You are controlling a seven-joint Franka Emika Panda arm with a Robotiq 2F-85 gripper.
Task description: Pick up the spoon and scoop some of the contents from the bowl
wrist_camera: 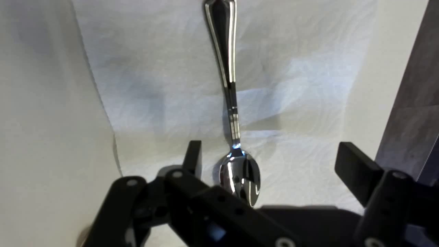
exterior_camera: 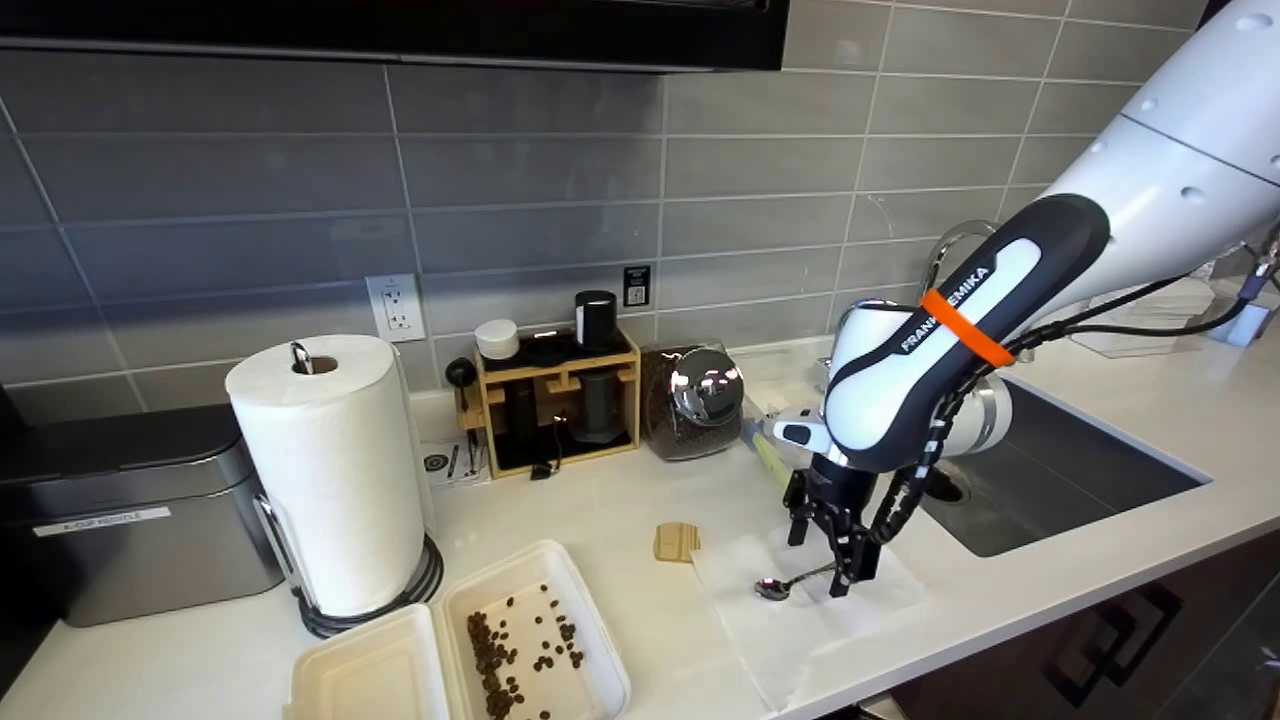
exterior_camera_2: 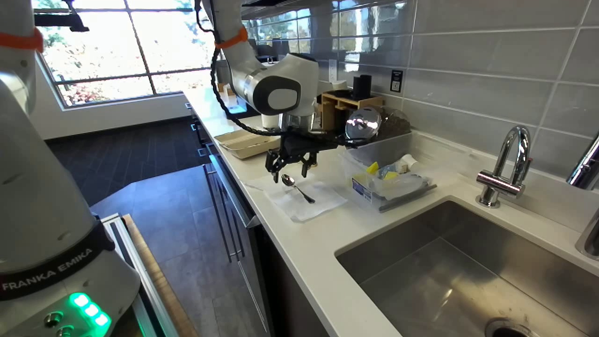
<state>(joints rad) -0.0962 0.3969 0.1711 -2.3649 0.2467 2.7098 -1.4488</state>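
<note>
The silver spoon (exterior_camera: 772, 589) lies on a white paper sheet on the counter, and it also shows in an exterior view (exterior_camera_2: 299, 190). In the wrist view the spoon (wrist_camera: 240, 175) has its handle pointing up the picture and its oval end near the left finger. My gripper (wrist_camera: 271, 159) is open above the spoon and holds nothing; it also shows in both exterior views (exterior_camera: 820, 562) (exterior_camera_2: 290, 176). The white rectangular bowl (exterior_camera: 600, 655) stands away from the gripper, beside the paper towel roll. Its contents, dark-brown bits (exterior_camera: 488, 650), lie scattered inside, mostly along one side.
The paper sheet (exterior_camera_2: 306, 210) lies near the counter's front edge. A tan square piece (exterior_camera: 677, 541) lies close by. A clear plastic tub (exterior_camera_2: 360, 187), a sink (exterior_camera_2: 449, 281), a glass jar (exterior_camera: 690, 400), a wooden stand (exterior_camera: 560, 460) and a paper towel roll (exterior_camera: 330, 480) stand around.
</note>
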